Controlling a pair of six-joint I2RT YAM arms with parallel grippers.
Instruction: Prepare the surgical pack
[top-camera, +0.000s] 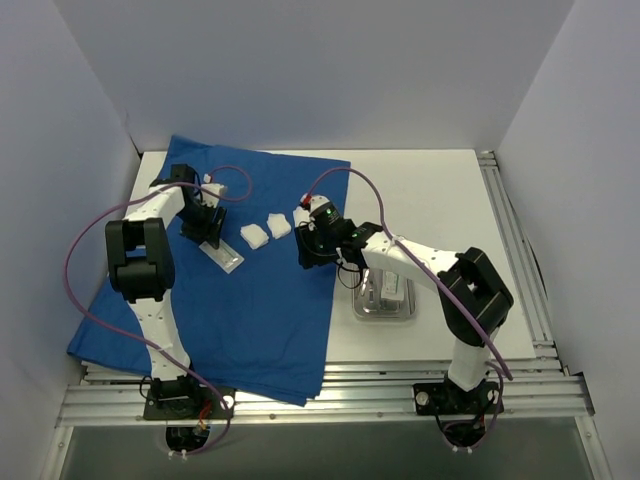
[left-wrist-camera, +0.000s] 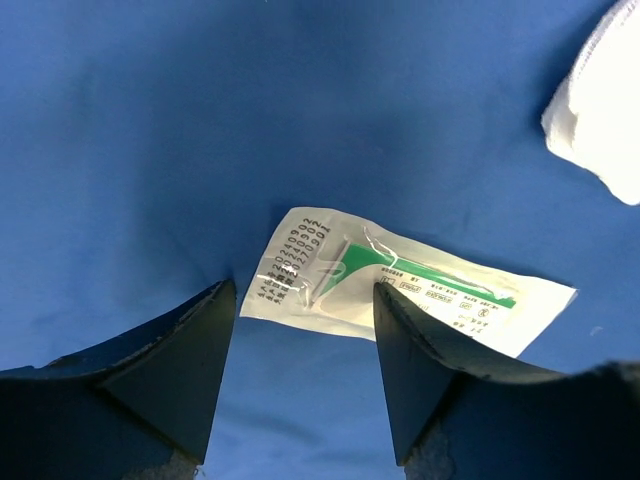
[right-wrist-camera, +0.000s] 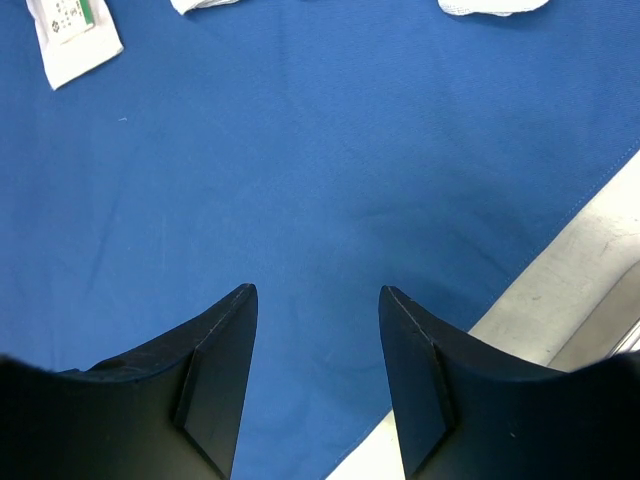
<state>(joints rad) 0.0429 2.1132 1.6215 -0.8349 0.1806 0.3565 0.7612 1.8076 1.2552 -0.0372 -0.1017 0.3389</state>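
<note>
Blue cloth (top-camera: 250, 320) lies under left gripper (left-wrist-camera: 303, 290) and right gripper (right-wrist-camera: 318, 290) — both spread, empty (left above packet (left-wrist-camera: 400, 280)).

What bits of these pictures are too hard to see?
Top view: the shiny rectangular steel tray is partly behind the right arm; its contents are too small to name.
Left wrist view: print on the flat white-and-green packet is too small to read.
Right wrist view: a white gauze pad is cut off by the top edge.

You have bare cloth (top-camera: 250, 320) across its near half; packet (left-wrist-camera: 330, 265) and gauze (top-camera: 257, 235) line the middle; the tray (top-camera: 385, 316) blocks the table (top-camera: 430, 200) rightward.
</note>
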